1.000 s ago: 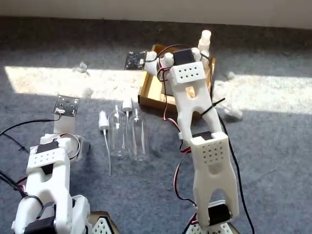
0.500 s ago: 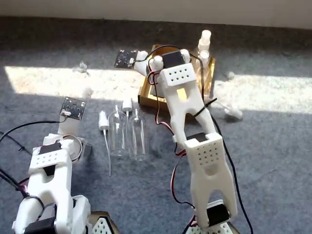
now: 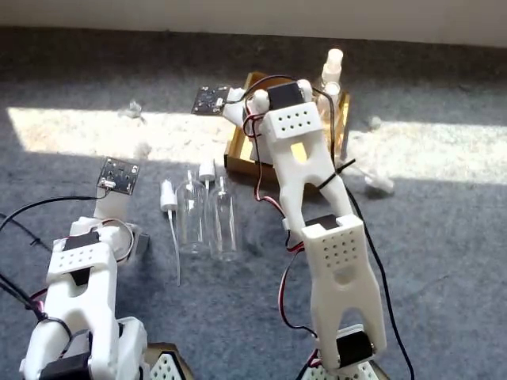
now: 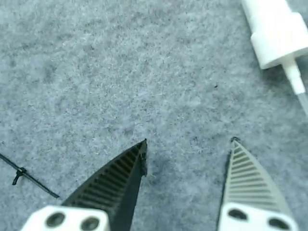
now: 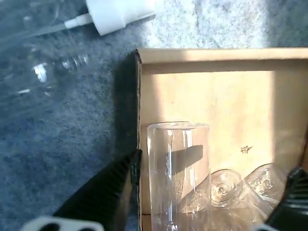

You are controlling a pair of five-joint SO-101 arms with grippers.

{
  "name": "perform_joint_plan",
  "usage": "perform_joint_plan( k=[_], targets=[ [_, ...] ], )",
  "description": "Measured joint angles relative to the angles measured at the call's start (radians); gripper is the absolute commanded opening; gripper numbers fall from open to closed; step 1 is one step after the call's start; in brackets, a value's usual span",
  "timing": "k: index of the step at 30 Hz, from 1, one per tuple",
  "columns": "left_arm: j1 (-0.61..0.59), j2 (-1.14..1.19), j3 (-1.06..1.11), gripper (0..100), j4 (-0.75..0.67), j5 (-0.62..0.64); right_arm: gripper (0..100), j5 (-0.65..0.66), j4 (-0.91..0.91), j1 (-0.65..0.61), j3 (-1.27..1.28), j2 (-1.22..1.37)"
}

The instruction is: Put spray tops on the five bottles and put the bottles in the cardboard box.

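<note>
My right gripper (image 5: 211,169) hangs open over the cardboard box (image 5: 216,55). Between its fingers lies a clear bottle (image 5: 178,159) inside the box, close to one finger, and more clear bottles (image 5: 224,188) sit beside it. In the high view the right arm (image 3: 297,134) reaches over the box (image 3: 238,154). Two clear bottles (image 3: 190,214) (image 3: 223,220) lie uncapped on the carpet, with a white spray top (image 3: 168,195) next to them and another (image 3: 207,169) by their necks. My left gripper (image 4: 187,144) is open over bare carpet, near a spray top (image 4: 276,31).
Capped bottles (image 3: 332,67) stand at the box's far corner. White scraps (image 3: 380,184) lie on the grey carpet right of the box. A black cable (image 3: 36,204) runs along the carpet beside the left arm (image 3: 79,273).
The right arm has swung left over the box, then eased back slightly. The left wrist shifted a little toward the bottles early on and now holds still.
</note>
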Motion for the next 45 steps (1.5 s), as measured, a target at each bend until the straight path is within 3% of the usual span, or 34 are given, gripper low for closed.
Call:
perform_joint_plan(
  k=[21,29,45],
  targets=[
    [0.0,0.0,0.0,25,0.0,0.0,39.9,-0.003,-0.058,0.031,-0.015,0.144],
    [0.0,0.0,0.0,25,0.0,0.0,28.4,-0.003,-0.061,0.035,-0.015,0.144],
    [0.0,0.0,0.0,25,0.0,0.0,27.8,-0.006,-0.087,0.035,-0.109,0.149]
  ],
)
